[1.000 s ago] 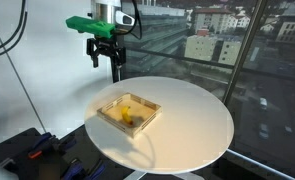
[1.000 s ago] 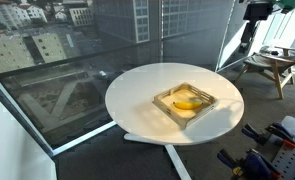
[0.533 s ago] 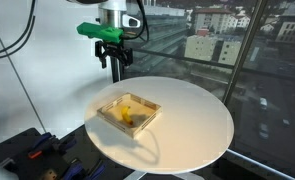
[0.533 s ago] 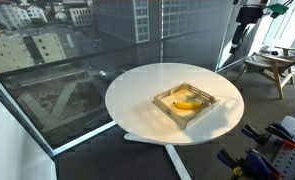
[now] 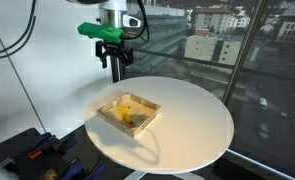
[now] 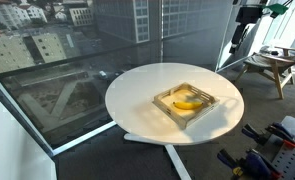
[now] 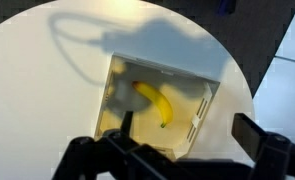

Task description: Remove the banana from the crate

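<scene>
The small yellow banana lies inside the shallow light-wood crate on the round white table. Both also show in an exterior view, the banana within the crate. In the wrist view the banana lies diagonally on the crate's base, within its walls. My gripper hangs high above the table's far edge, well away from the crate, open and empty. It also shows in an exterior view and in the wrist view, with the jaws spread wide.
Large windows surround the table. A wooden armchair stands behind the table. Dark and blue equipment lies beside the table. The table's edge lies close behind the crate.
Between one second and half a second ago the gripper moved sideways toward the table. Since then nothing has visibly moved. The banana and crate have not moved.
</scene>
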Available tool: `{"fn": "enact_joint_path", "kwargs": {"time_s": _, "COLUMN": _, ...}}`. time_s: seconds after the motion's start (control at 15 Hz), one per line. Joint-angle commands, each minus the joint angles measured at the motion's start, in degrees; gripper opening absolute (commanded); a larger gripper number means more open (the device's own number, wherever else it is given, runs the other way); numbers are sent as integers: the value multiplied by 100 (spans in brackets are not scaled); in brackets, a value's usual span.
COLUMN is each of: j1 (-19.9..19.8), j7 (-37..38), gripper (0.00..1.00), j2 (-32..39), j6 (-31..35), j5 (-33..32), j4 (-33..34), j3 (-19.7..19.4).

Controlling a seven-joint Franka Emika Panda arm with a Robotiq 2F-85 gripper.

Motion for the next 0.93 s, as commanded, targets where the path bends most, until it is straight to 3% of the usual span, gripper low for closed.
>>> {"fn": "enact_joint_path", "kwargs": {"time_s": 0.0, "j1": -91, "j7": -17, "gripper": 100, "j2": 6, "j6": -12, "j5": 23, "j4": 9, "j3": 87}}
{"fn": "enact_joint_path", "kwargs": {"time_s": 0.87, "j1": 21, "j7": -144, "gripper": 100, "j2": 225, "j6": 481, "j5": 165, "j4": 529, "j3": 200}}
